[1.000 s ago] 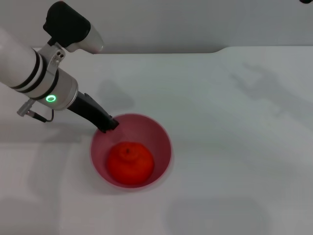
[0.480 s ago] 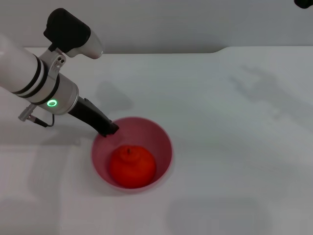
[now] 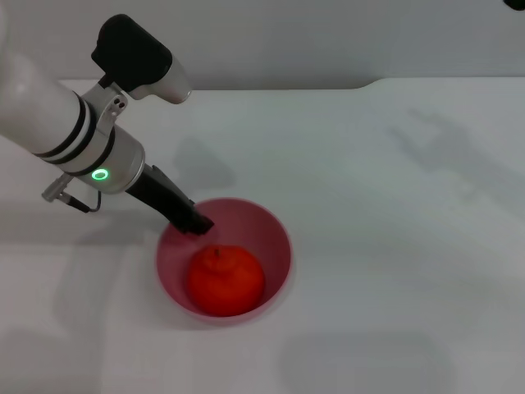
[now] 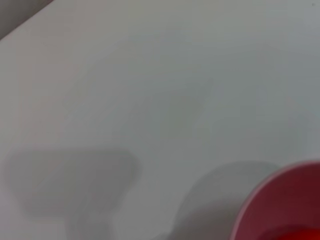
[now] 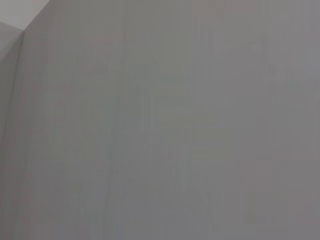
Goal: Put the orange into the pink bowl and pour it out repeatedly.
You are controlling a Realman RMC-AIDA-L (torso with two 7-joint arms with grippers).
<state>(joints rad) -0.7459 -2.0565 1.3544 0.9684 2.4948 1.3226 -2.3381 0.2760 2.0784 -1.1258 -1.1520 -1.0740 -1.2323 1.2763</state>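
The orange [image 3: 225, 281] is seated in the bowl [image 3: 275, 238], which stands upright on the table [image 3: 394, 205], toward the near left. Over the last second the left gripper [image 3: 195, 222] has been shifted slightly right and toward the bowl: its dark fingers were at the far-left rim and are now seen reaching over that rim, tip just above the inner wall and close to the orange. The bowl and orange have been nudged only marginally, if at all. Finger spacing cannot be told; the fingers read as one dark bar in the head view, and no fingers are shown in the left wrist view, only the bowl's edge [image 4: 265, 200] with a sliver of orange [image 4: 295, 234]. It cannot be confirmed whether the rim is pinched. Judged state: placement done, left gripper about to withdraw. Risk: a thin rim grip may slip once the bowl is tipped with the fruit's weight. The right gripper is out of view; only a blank grey surface is shown by its wrist camera.
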